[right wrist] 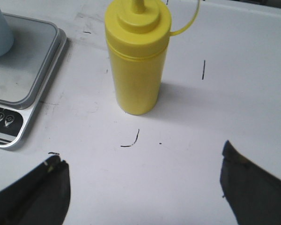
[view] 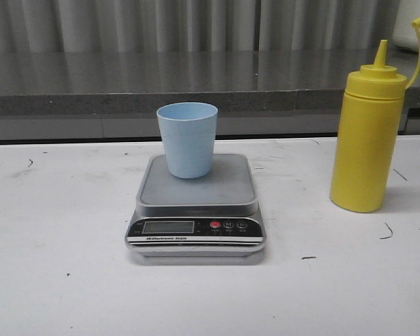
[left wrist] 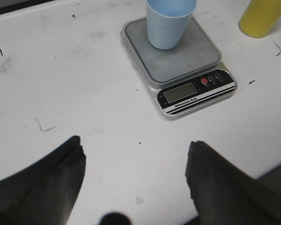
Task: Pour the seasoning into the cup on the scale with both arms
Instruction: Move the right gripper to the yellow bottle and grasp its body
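Table (view: 56, 280): a white, scuffed surface with small dark marks, carrying all 3 task items.
Seasoning bottle (view: 367, 136): tall yellow squeeze bottle, upright on the table to the right of the scale and apart from it; pointed nozzle uncovered, cap dangling on its tether.
Scale (view: 196, 203): flat silver-grey, centre of the table, black front panel facing the robot; the display reading is too small to make out.
Cup (view: 187, 138): pale blue tumbler, upright toward the back of the scale's platform; no contents can be seen from here.
Left gripper (left wrist: 136, 183): 2 dark fingers partly open, holding nothing, above bare table short of the scale.
Right gripper (right wrist: 143, 187): fingers spread wide and empty, with the bottle ahead between them but not touched.
Progress: the cup is in place on the scale. Grasping, lifting, tilting and pouring all appear left to do.
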Available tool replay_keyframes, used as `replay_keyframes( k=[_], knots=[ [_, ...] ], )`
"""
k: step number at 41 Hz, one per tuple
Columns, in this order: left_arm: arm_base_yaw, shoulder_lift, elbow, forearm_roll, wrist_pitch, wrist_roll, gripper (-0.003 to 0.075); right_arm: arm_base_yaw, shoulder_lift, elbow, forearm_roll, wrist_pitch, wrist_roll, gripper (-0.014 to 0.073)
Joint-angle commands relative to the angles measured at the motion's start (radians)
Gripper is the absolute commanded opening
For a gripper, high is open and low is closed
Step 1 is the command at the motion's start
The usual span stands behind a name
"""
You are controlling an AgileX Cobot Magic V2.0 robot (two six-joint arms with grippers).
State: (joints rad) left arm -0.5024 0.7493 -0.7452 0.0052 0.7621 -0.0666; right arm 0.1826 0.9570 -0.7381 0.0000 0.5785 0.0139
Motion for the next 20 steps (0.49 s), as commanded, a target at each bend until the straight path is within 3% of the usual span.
replay_keyframes(
  k=[1,7,20],
  knots=[
    [-0.008,-0.003,-0.026,0.0,-0.065,0.001,0.0459,0.003,0.04,-0.035,0.0,-0.126,-0.006,0.0664],
    [-0.008,-0.003,-0.026,0.0,-0.065,0.001,0.0459,0.003,0.11,-0.003,0.068,-0.225,0.008,0.0664],
    [-0.008,-0.003,-0.026,0.0,-0.065,0.001,0.0459,0.015,0.23,0.281,0.069,-0.839,0.008,0.0664]
  ],
)
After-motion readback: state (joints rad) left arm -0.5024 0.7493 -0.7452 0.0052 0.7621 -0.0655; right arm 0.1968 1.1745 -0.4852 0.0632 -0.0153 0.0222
